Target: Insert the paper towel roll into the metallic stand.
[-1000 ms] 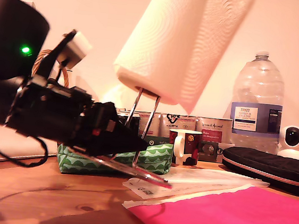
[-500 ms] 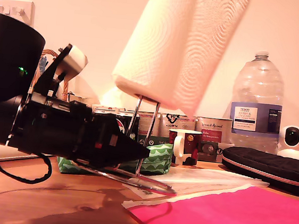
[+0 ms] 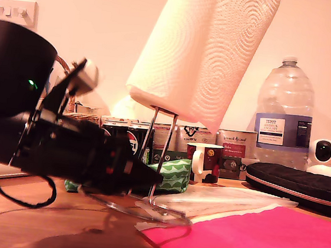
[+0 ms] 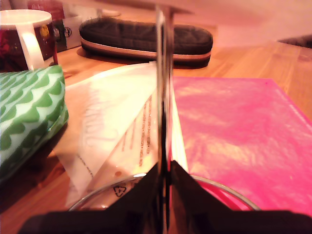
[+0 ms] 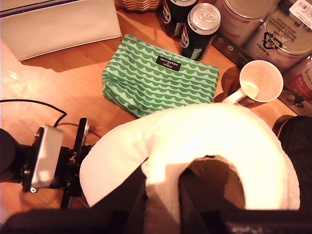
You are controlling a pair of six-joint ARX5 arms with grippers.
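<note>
The white embossed paper towel roll (image 3: 203, 51) hangs tilted, and its upper end runs off the top of the exterior view. The metallic stand's (image 3: 162, 141) two thin wires go up into the roll's lower end. The stand's ring base (image 3: 144, 210) lies low on the wooden table. My first gripper (image 3: 141, 178) comes in from the exterior view's left, shut on the stand's upright (image 4: 163, 97) just above the ring (image 4: 219, 187). Seen from above, my second gripper (image 5: 163, 200) is shut on the wall of the roll (image 5: 195, 141), with one finger inside the core.
A green patterned pouch (image 3: 172, 175), mug (image 3: 205, 162), tins and cans stand behind the stand. A big water bottle (image 3: 285, 113), small white camera (image 3: 325, 154) and black case (image 3: 301, 185) are at the exterior view's right. A pink sheet (image 3: 260, 240) and white paper cover the near table.
The stand's ring base has dropped from a raised tilt to lie nearly flat on the table. My first gripper has sunk with it. The roll stands slightly more upright.
</note>
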